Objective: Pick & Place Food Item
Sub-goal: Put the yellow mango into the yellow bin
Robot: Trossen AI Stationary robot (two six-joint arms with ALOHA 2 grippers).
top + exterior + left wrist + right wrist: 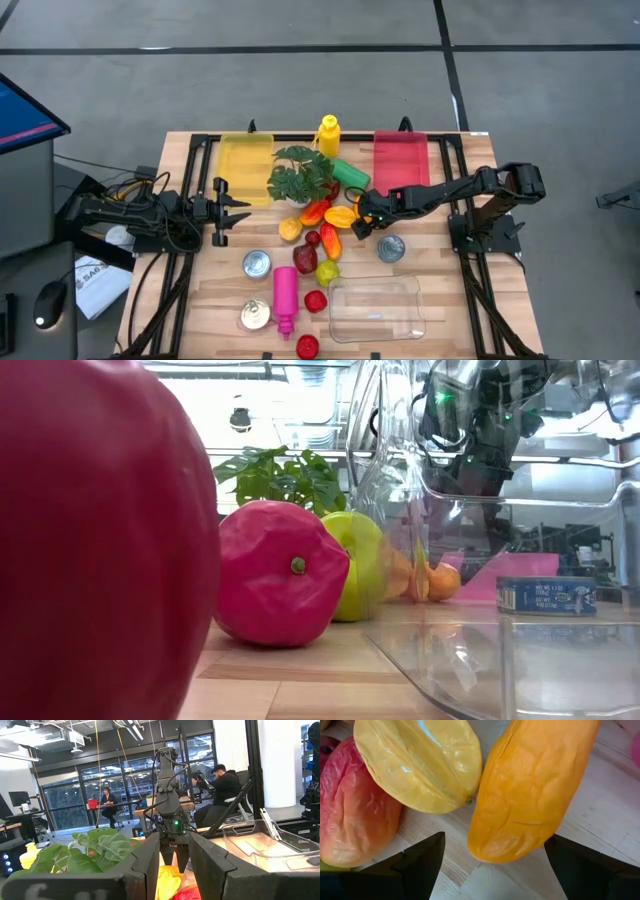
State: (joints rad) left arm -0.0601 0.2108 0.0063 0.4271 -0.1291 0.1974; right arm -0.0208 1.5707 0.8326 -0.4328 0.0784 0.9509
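Two dark fingers of the right gripper (362, 222) stand wide apart and hold nothing, one to either side of an orange, oblong, wrinkled plastic fruit (530, 790), which the right wrist view shows lying flat on the wooden slat table (450, 290) with its blunt end pointing toward the camera. The fruit sits between the fingers but is not yet touched by either, so the grip looks lined up and only a short descent and a squeeze seem to remain. Its creased, glossy skin suggests a light, hollow toy that gives a little under pressure and may slip; taking it across the narrow middle of its length, rather than near the tapered end, would probably hold best. Just beside it, nearly touching, lies a yellow ribbed star-fruit toy (420, 762), and beyond that a red-orange wrinkled fruit (355, 815), so one finger has to go down into the thin gap between orange and yellow without nudging the neighbour. In the high view this cluster lies in the middle of the table, near a leafy green plant (300, 172), with a clear plastic tray (378, 308) nearer the front edge and a yellow bin (246, 160) and a red bin (401, 160) at the back. The left gripper (228, 210) waits at the table's left side, fingers narrowly parted and empty.
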